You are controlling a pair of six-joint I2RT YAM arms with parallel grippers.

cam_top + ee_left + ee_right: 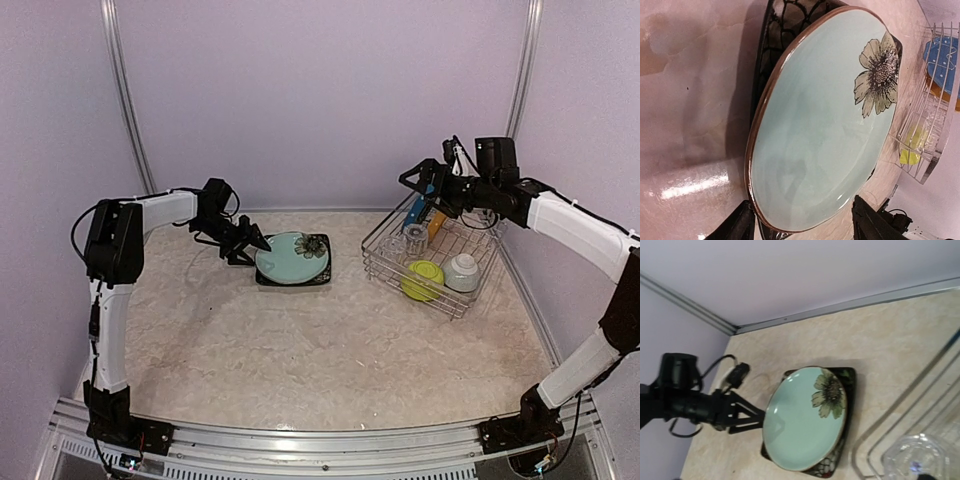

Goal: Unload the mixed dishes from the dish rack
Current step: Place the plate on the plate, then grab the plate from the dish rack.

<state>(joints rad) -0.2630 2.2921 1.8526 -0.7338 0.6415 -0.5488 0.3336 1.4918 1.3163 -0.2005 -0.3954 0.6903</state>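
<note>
Got left gripper (250, 243) splayed wide either side of teal flowered plate (290, 257) rim, stacked on black square plate (782, 25) toward the far edge. Jaws wide open on right gripper (418, 190), hovering over dish rack (380, 262) by far-right corner.

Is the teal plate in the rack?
No, the teal plate lies on the black plate out on the table, left of the rack.

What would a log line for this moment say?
left jaws: open at teal flowered plate rim | plate: on black square plate | right jaws: above dish rack, open
</note>
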